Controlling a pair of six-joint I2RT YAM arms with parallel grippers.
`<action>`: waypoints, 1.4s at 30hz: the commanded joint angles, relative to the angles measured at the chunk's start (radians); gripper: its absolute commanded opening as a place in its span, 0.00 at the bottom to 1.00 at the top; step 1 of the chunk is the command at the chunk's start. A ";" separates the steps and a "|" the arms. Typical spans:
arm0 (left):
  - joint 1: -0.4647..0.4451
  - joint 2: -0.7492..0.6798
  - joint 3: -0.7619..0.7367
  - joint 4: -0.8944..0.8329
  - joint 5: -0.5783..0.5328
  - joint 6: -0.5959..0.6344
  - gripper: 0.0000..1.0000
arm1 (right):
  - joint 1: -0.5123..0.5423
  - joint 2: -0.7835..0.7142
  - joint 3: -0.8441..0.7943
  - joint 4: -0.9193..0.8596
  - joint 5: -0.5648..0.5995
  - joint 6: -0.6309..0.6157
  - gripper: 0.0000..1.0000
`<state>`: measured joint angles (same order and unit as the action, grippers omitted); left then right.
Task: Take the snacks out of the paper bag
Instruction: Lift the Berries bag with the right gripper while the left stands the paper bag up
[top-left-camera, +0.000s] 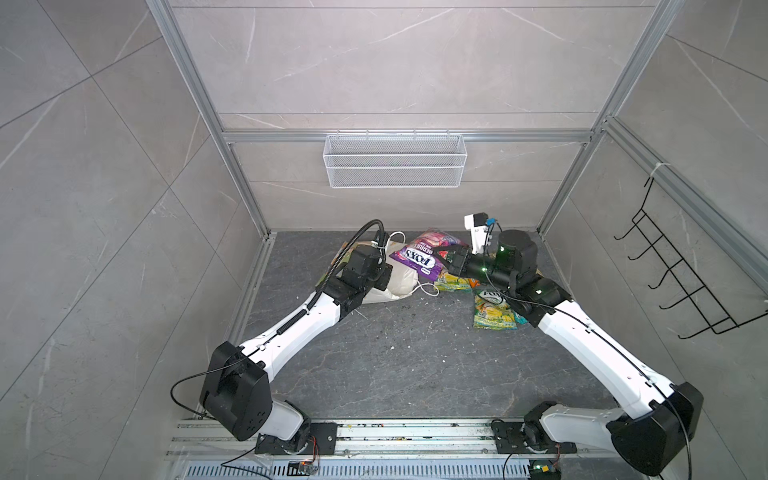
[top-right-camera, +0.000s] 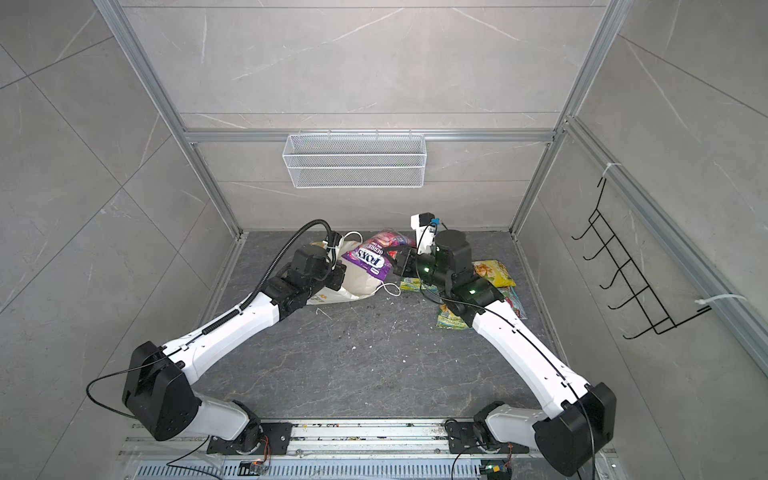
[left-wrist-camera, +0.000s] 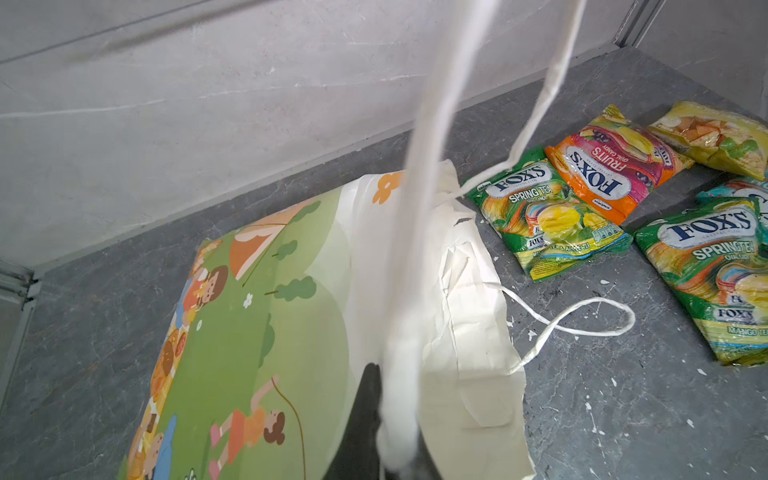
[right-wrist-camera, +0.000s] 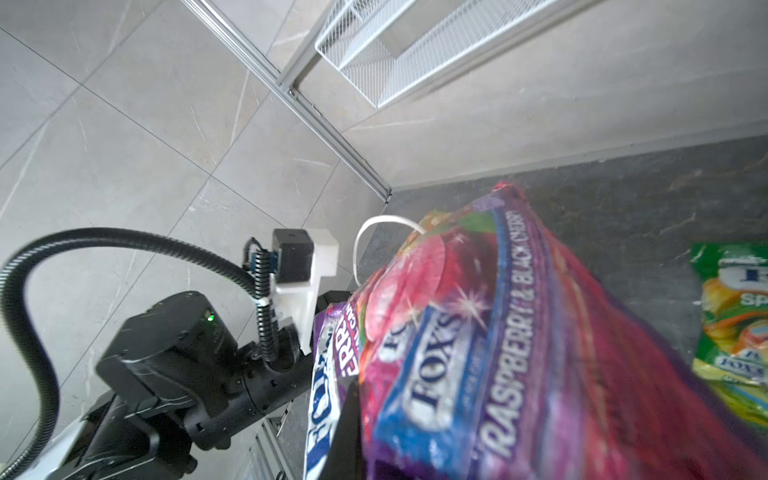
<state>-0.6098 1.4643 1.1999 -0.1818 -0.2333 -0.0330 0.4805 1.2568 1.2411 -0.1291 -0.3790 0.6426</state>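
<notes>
The paper bag (top-left-camera: 399, 284) (left-wrist-camera: 257, 311) lies on its side on the dark floor, white with a green cartoon print. My left gripper (left-wrist-camera: 399, 457) is shut on one of the bag's white cord handles, which loops up from the jaws. My right gripper (top-left-camera: 451, 257) (right-wrist-camera: 365, 424) is shut on a purple-pink FOX'S pouch (right-wrist-camera: 519, 353), raised over the bag. Part of the same pouch (top-left-camera: 419, 257) lies against the finger's outer side. More snacks lie on the floor: two green pouches (left-wrist-camera: 548, 220) (left-wrist-camera: 715, 270), an orange one (left-wrist-camera: 611, 166), a yellow one (left-wrist-camera: 715, 137).
A white wire mesh basket (top-left-camera: 395, 160) hangs on the back wall. A black wire rack (top-left-camera: 681, 274) hangs on the right wall. Aluminium frame posts stand at the back corners. The bag's loose cord handle (left-wrist-camera: 582, 320) trails on the floor.
</notes>
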 joint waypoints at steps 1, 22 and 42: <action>0.019 -0.008 0.093 -0.066 0.069 -0.079 0.00 | -0.037 -0.039 0.060 -0.105 0.017 -0.063 0.00; 0.194 -0.119 -0.071 -0.051 0.275 -0.376 0.00 | -0.342 -0.095 0.027 -0.338 -0.008 -0.169 0.00; 0.201 -0.189 -0.052 -0.060 0.250 -0.328 0.44 | -0.342 0.025 -0.223 -0.502 -0.208 -0.502 0.00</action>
<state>-0.4114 1.3140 1.0996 -0.2428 0.0105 -0.3782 0.1360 1.2556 1.0302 -0.6308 -0.5587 0.2211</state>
